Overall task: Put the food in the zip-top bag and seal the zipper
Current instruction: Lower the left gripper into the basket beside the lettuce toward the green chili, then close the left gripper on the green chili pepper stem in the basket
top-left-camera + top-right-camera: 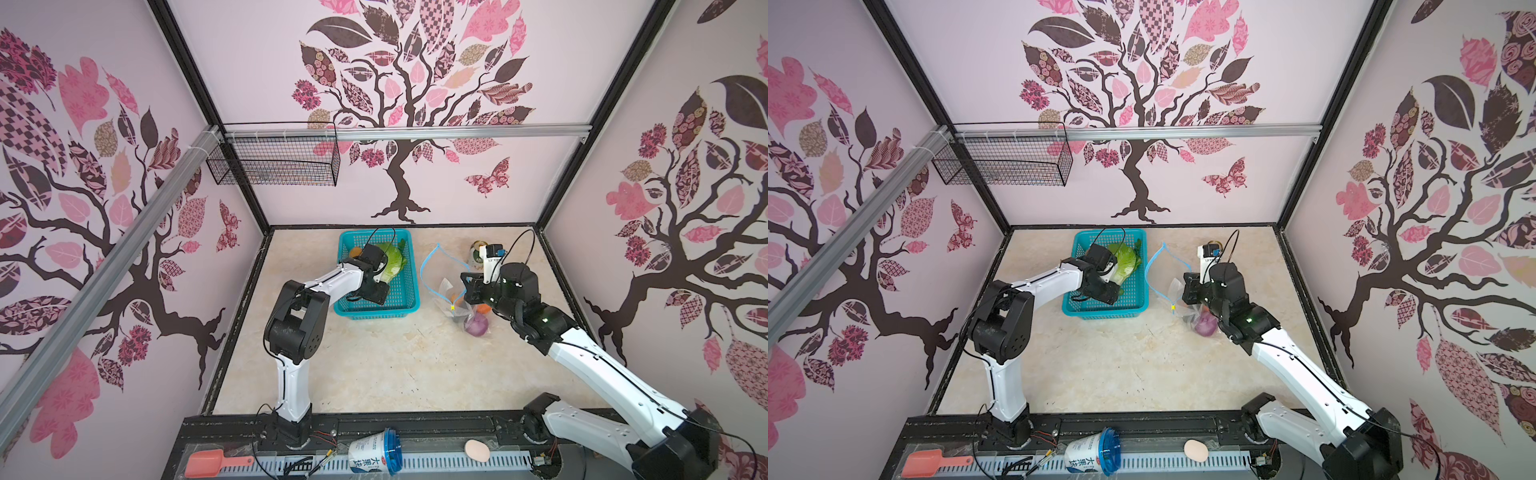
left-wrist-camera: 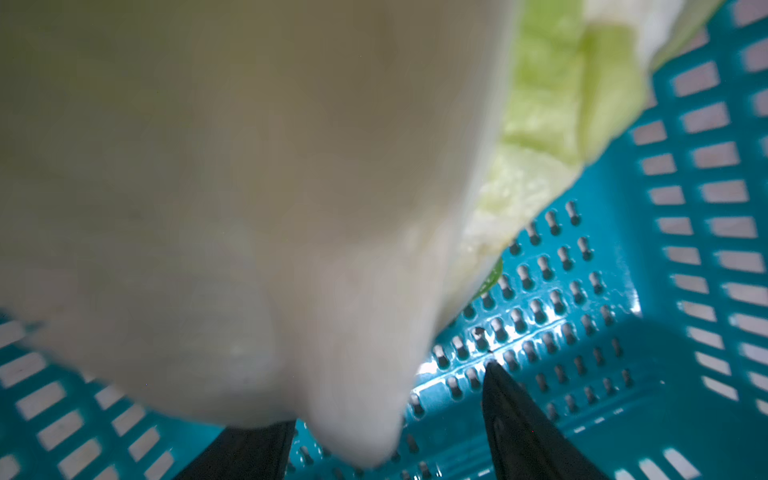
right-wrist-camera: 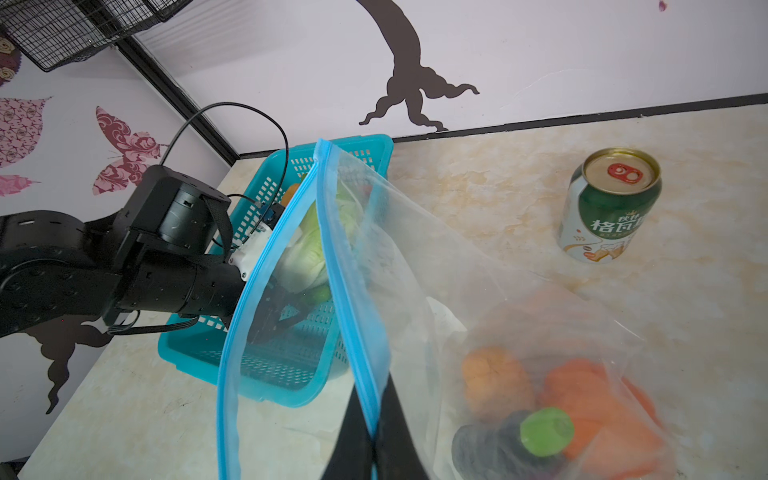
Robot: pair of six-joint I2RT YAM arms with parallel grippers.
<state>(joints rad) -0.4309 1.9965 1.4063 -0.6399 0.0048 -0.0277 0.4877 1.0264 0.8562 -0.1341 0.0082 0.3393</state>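
the left gripper (image 2: 388,399) reaches into the teal basket (image 1: 405,291) from the basket's left side, its fingers spread wide. the white end of the cabbage (image 1: 392,259) sits between them. one finger (image 2: 523,424) stands clear of it above the basket floor. the other is half hidden under the cabbage, so contact there cannot be told. the cabbage lies inside the basket, leafy end toward the basket's far wall. a small orange piece (image 1: 355,252) shows in the basket's far left corner.

just right of the basket, the clear bag (image 3: 478,291) is held up with its mouth gaping toward the basket. the blue zipper (image 1: 424,272) makes an open loop beside the basket's right wall. the yellow slider (image 1: 452,308) sits at the loop's near end. the right gripper (image 3: 371,409) is pressed together on the zipper, pinching the strip on the side of the mouth away from the basket.

the bag's bottom rests on the table (image 1: 374,365) to the right of the basket's near corner. it holds a purple onion (image 1: 477,324), a pumpkin (image 3: 494,374), a larger orange piece (image 3: 594,399), a green piece (image 3: 546,432) and a dark piece (image 3: 486,449).

a green-white can (image 3: 611,208) stands upright further right of the basket, past the bag.
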